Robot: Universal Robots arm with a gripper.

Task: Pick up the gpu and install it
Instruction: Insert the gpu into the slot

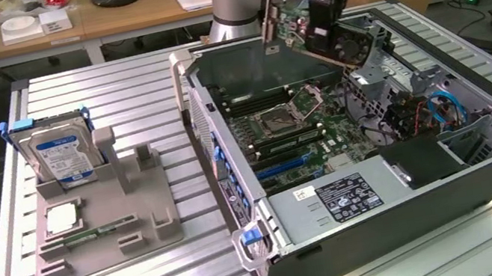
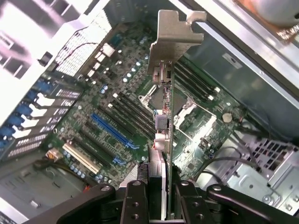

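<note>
Robot arm's black gripper (image 2: 161,193) clamps the thin dark gpu (image 2: 164,93), pale metal bracket outermost, above the open grey computer case (image 1: 395,233); lifted, not yet seated on the green motherboard (image 2: 93,116).

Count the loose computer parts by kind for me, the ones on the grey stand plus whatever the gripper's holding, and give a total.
Hard drive: 1, upright on the grey stand
Square silver chip: 1, flat on the stand
Memory stick: 1, on its edge in the stand
gpu: 1, clamped in the gripper
Total: 4
</note>
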